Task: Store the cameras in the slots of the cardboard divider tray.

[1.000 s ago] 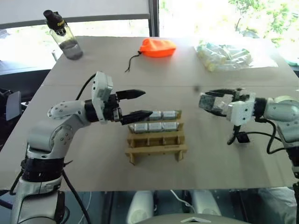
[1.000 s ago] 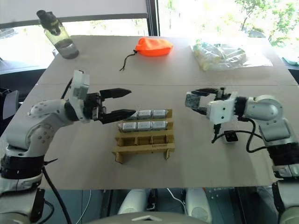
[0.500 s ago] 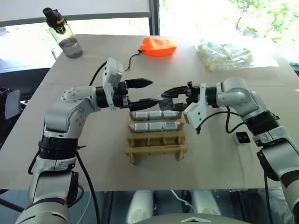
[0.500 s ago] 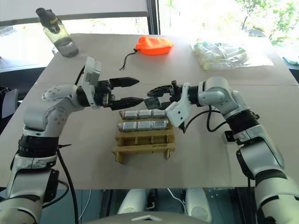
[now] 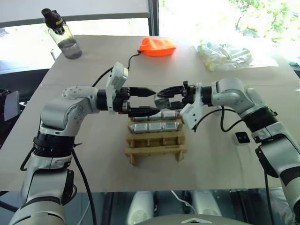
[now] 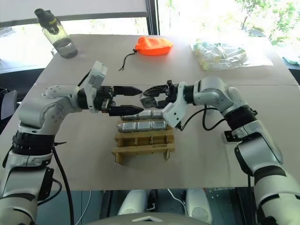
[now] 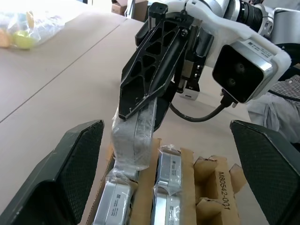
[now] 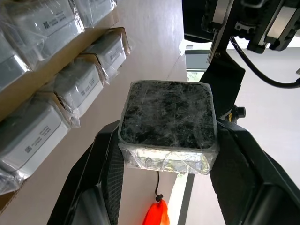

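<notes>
Your right gripper (image 6: pixel 151 97) is clamped on a plastic-wrapped camera (image 6: pixel 149 101) just above the far row of the cardboard divider tray (image 6: pixel 143 143), facing your left gripper (image 6: pixel 132 99), whose jaws are spread wide and empty.

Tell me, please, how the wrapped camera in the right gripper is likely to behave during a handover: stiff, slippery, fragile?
The camera looks like a rigid block, so it probably keeps its shape between the right gripper's fingers. Its crinkled clear wrap looks glossy, so it may slide. The dark face could be glass, so perhaps fragile.
</notes>
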`<state>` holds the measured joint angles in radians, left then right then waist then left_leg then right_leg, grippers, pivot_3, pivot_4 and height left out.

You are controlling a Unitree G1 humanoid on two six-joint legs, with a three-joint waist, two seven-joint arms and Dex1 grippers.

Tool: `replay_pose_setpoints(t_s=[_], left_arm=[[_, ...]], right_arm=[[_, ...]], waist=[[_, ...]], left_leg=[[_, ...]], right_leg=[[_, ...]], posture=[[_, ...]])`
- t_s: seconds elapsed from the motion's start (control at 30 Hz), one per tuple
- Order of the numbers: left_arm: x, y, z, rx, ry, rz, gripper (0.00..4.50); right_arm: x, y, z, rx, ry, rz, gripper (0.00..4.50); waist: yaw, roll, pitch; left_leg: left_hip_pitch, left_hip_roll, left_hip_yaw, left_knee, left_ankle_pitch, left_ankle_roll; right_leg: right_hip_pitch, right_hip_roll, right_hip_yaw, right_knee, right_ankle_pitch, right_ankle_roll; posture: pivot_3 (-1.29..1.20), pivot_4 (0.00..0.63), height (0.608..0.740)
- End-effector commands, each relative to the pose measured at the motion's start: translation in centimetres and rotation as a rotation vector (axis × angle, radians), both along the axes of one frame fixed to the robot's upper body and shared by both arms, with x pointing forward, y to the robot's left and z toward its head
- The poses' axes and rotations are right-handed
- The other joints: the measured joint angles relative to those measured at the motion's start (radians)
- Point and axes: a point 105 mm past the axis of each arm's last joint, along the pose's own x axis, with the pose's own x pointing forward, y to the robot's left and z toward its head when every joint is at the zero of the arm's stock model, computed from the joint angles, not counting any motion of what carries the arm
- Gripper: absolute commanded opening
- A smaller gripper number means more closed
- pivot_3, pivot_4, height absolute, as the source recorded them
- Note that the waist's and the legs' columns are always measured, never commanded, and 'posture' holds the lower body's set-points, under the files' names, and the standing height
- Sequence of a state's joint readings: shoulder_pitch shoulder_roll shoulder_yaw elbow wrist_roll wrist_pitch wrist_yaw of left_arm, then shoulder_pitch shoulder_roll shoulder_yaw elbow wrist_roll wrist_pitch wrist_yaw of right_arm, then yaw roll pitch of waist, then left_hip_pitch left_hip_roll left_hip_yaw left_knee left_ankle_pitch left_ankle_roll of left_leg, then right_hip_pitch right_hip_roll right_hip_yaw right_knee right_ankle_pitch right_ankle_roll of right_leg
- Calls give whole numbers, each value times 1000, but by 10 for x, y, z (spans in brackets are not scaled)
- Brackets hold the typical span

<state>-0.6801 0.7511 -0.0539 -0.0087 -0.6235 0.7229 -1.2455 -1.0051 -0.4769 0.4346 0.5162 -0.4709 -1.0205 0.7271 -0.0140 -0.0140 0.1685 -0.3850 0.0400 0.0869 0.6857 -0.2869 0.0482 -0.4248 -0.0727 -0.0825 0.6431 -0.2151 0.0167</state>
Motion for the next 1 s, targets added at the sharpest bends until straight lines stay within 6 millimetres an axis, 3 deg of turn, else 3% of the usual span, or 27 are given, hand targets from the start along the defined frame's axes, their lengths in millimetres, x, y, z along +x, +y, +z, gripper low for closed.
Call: replay_pose_setpoints(t_s=[0.03,0.13,0.2,0.23,0.33,0.37,0.4,0.43,0.5,0.53,0.63,0.73,0.87,0.93,1.0], left_arm=[[0,-1,10,15,-52,-28,4500],[0,-1,8,34,-48,-46,3690],[1,-1,8,35,-47,-49,2983],[-1,-2,7,38,-40,-62,2398],[-3,-3,4,47,-33,-80,1602],[-3,-3,4,48,-32,-79,1023],[-2,-2,3,51,-33,-77,747],[-2,-2,3,53,-33,-76,755],[-1,-2,2,54,-35,-72,755],[-1,-2,2,54,-36,-71,755],[0,-1,3,54,-43,-66,755],[1,2,6,53,-102,-55,755],[-4,9,12,28,-164,-48,755],[-10,16,12,36,-183,-32,755],[-17,20,10,44,-186,-20,755]], right_arm=[[-10,11,12,40,-39,59,2020],[-12,14,13,41,-42,72,2020],[-13,16,13,43,-41,77,2020],[-13,16,13,45,-40,78,2020],[-13,17,14,51,-38,75,2020],[-13,16,14,50,-38,72,2020],[-12,16,14,49,-37,68,2020],[-12,15,13,46,-35,63,2020],[-11,14,14,49,-32,55,3111],[-11,14,15,54,-30,51,3299],[-9,11,18,84,-17,31,4484],[-5,-2,19,83,-20,-11,4500],[5,-36,15,80,32,-115,4500],[4,-59,15,139,146,-189,4500],[-5,-77,14,280,388,-238,4500]], waist=[[0,0,0],[1,0,0],[1,0,0],[1,0,0],[0,0,0],[0,0,0],[0,0,0],[0,0,0],[1,0,0],[1,0,0],[0,0,0],[1,0,0],[3,0,0],[3,0,0],[3,0,0]], left_leg=[[0,0,0,0,0,0],[0,0,0,0,0,0],[0,0,0,0,0,0],[0,0,0,0,0,0],[0,0,0,0,0,0],[0,0,0,0,0,0],[0,0,0,0,0,0],[0,0,0,0,0,0],[-1,0,0,0,0,0],[-1,0,0,0,0,0],[-1,0,0,0,0,0],[-1,0,0,0,0,0],[-3,0,0,0,0,0],[-3,0,0,0,0,0],[-4,0,-1,-1,0,0]], right_leg=[[0,0,0,0,0,0],[0,0,0,0,0,0],[0,0,0,0,0,0],[0,0,0,0,0,0],[0,0,0,0,0,0],[0,0,0,0,0,0],[0,0,0,0,0,0],[-1,0,0,0,0,0],[-1,0,0,0,0,0],[-1,0,0,0,0,0],[-1,0,0,0,0,0],[-1,0,0,0,0,0],[-2,-1,0,0,0,0],[-2,-1,1,0,0,0],[-2,-1,0,-1,0,0]], posture=[[0,150,726],[0,150,726],[0,150,726],[0,150,726],[0,150,726],[0,150,726],[0,150,726],[0,150,726],[0,150,726],[0,150,726],[0,150,726],[0,150,726],[0,150,726],[0,150,726],[0,150,726]])
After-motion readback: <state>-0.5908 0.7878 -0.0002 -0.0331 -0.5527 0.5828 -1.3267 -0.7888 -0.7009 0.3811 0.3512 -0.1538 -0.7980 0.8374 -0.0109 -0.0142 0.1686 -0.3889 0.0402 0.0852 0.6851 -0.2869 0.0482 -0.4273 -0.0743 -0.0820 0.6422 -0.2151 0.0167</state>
